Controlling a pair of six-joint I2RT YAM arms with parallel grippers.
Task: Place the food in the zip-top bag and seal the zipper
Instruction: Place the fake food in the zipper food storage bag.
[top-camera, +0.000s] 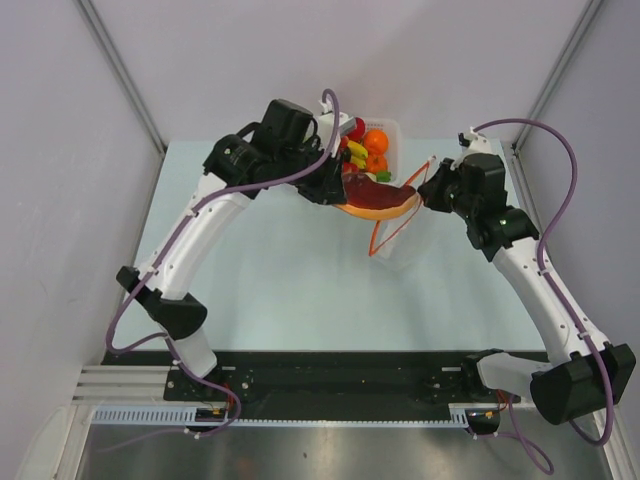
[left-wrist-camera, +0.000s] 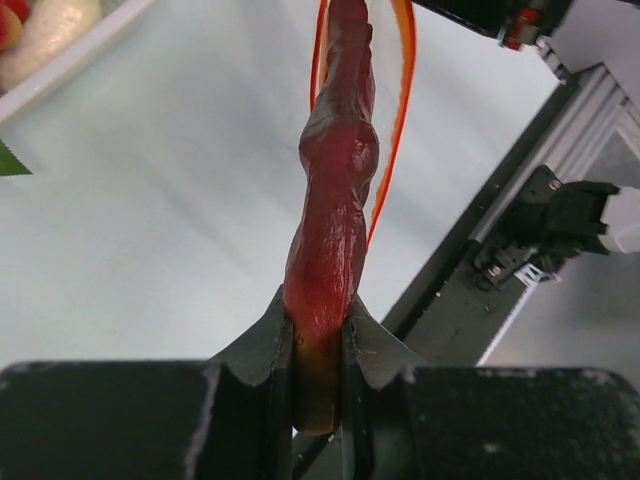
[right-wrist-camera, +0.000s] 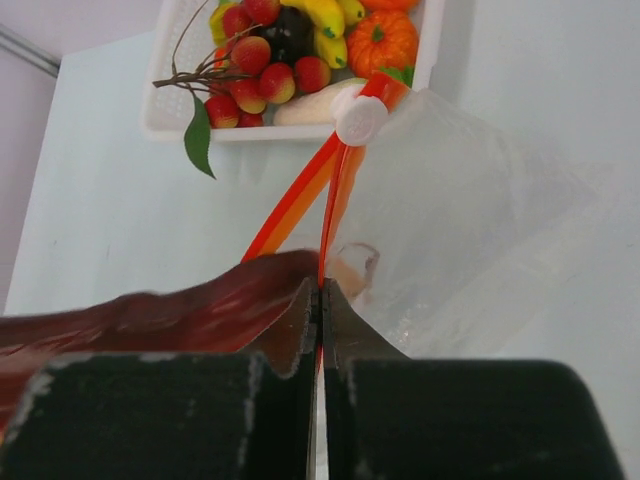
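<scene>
Step in hand: we judge it to be feeding the meat slab (top-camera: 380, 197) into the zip-top bag (top-camera: 408, 245); the zipper (right-wrist-camera: 300, 200) is not yet sealed.
Left hand (left-wrist-camera: 318, 330): pinching the slab's near end edge-on, its fingers closed against both faces.
Right hand (right-wrist-camera: 320, 300): pressed together on one lip of the zipper, holding the mouth up and open above the worktop (top-camera: 280, 280).
Where the slab is: in the air, with its far tip at the mouth, between the two orange strips in the left wrist view. We cannot tell how far in it is.
Long axis: in the top view it runs from 9 o'clock at the left hand to 3 o'clock, tip first towards the right hand. The zipper crosses it from 1 to 7 o'clock.
How to do it well: we would hold the slab edge-on in line with the gap and slide it along its length. We would then tilt the tip down into the pouch and let go only once most of it is past the strips.
Other food: in the basket (top-camera: 395, 128) at 12 o'clock.
</scene>
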